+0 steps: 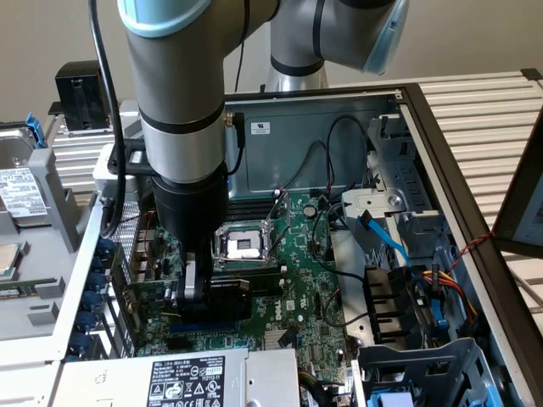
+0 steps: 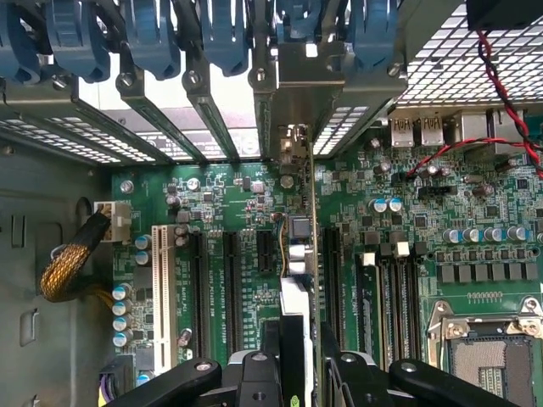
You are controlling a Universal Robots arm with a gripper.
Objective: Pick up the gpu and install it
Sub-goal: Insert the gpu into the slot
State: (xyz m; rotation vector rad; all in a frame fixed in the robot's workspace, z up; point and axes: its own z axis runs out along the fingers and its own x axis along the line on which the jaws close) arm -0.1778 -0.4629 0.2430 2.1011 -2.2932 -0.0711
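Your gripper (image 2: 293, 360) is closed narrowly on the gpu (image 2: 294, 280). The card stands edge-on and upright over the motherboard (image 2: 424, 220) expansion slots; you cannot tell whether it is seated. Behind it are the rear slot covers (image 2: 204, 110) and blue clips (image 2: 225, 34).

The gpu (image 1: 231, 298) stands on the motherboard (image 1: 318, 280), seemingly slotted, beside the CPU socket (image 1: 243, 247).

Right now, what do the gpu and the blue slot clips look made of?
The gpu: matte black cooler block, plastic or painted metal; its dull surface leaves that open. The blue slot clips: probably moulded plastic, smooth with soft highlights.
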